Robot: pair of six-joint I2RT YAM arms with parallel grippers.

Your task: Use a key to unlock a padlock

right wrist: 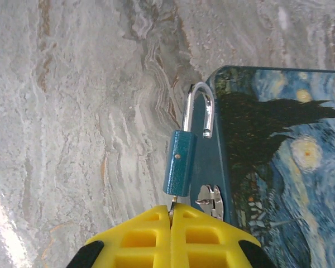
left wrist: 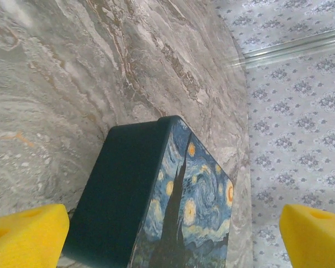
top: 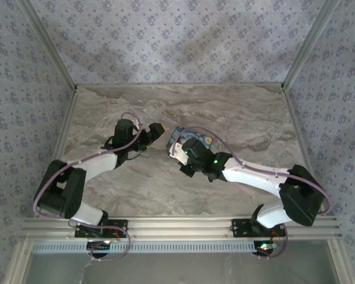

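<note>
Overhead cam is giving me the layout: the box (top: 196, 136) is sitting mid-way across the marble surface (top: 242, 112). My left hand (top: 155, 131) is hovering at its 9 o'clock and my right hand (top: 178, 149) is tucked in at roughly its 7 o'clock.

Right wrist cam is giving the close-up. The blue padlock (right wrist: 180, 159) is held up in front of the box's teal side wall, with its silver shackle (right wrist: 200, 106) up at 12 o'clock and the body pointing down at my fingertips. A little silver latch (right wrist: 210, 201) is sitting at the padlock's 4 o'clock. My right hand is clenched tight, yellow pads (right wrist: 145, 240) pressed together. It's pinching a thin sliver of metal, the key (right wrist: 172, 204), which is meeting the bottom of the lock. I can't tell whether the shackle is popped.

Left wrist cam is catching the box's plain dark wall plus the lid's swirly starry-night painting. My left hand is spread wide and gripping nothing, with one of its yellow pads (left wrist: 22, 234) at the frame's 7 o'clock and the other at 5 o'clock. The box is lying between them. I can't tell if the 7 o'clock one is brushing it.
</note>
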